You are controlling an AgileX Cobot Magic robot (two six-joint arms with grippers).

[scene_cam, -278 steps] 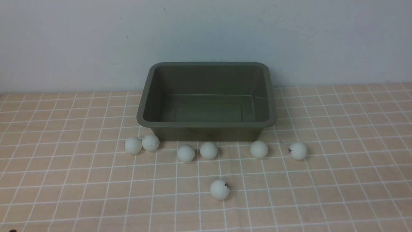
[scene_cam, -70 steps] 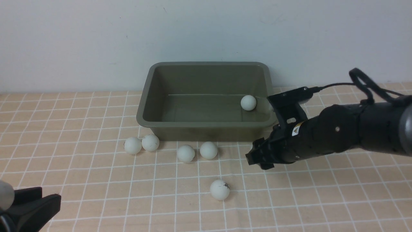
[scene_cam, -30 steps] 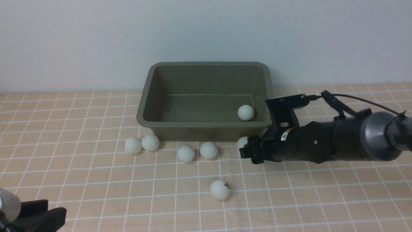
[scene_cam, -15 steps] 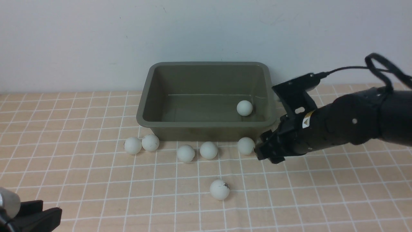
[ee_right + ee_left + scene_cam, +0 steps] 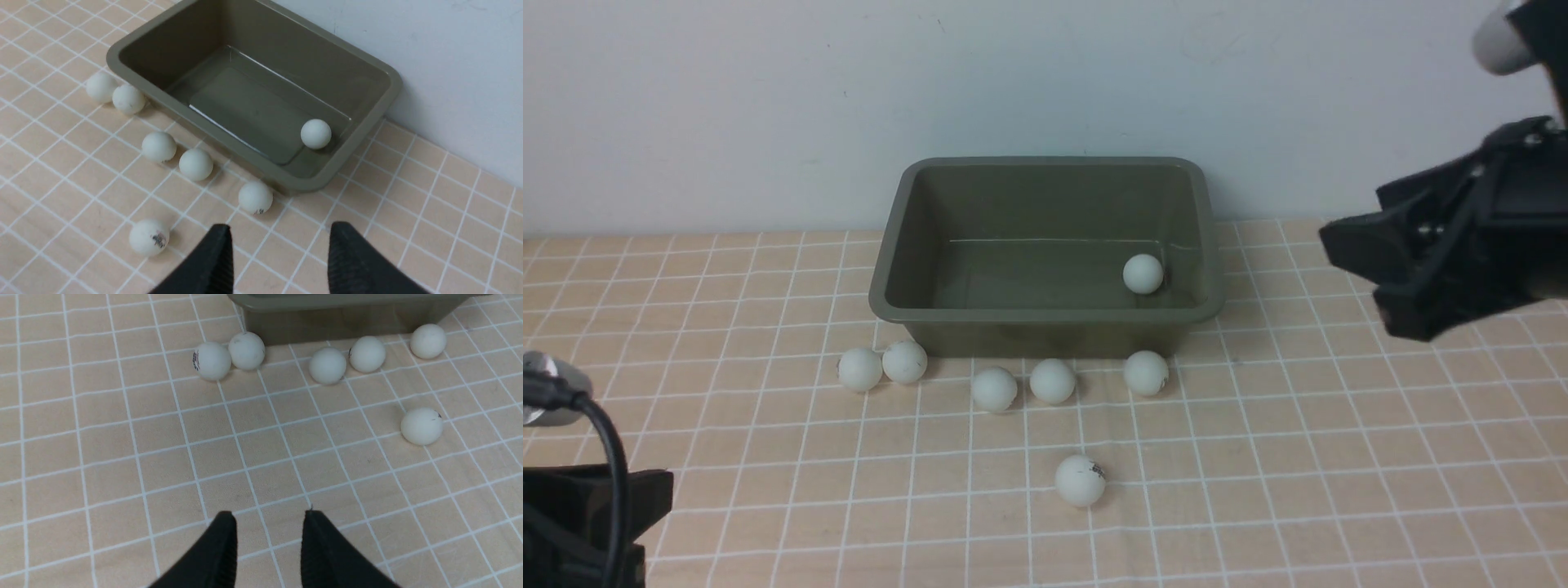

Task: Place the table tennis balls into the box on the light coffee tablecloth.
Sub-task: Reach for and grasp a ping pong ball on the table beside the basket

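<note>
Now: one table tennis ball (image 5: 1143,273) lies inside the box (image 5: 1045,314), near its right end wall; six more wait on the light coffee tablecloth (image 5: 1339,457).
Loose balls (image 5: 1053,380): five sit in a ragged row just in front of the box's near wall. The two on the robot's left touch or almost touch. The marked ball (image 5: 1081,480) lies alone, nearer the robot.
Right gripper (image 5: 280,245): held up off the cloth to the right of the box, jaws well apart, nothing between them.
Left gripper (image 5: 267,535): held well up over the near left of the cloth, jaws parted by a moderate gap, empty.
Step in hand: judged to be a fresh pick, most likely of the row's rightmost ball (image 5: 1146,372), the one closest to the right gripper.
How to do it well: come straight down with the jaws straddling the ball, wide enough that neither fingertip clips it first, since a light round ball will probably roll at a nudge. Close gently on its middle, lift clear of the flared rim, and release low over the box floor so it does not bounce out.
Risk: that ball sits close to the box wall, so the far finger has little room.
</note>
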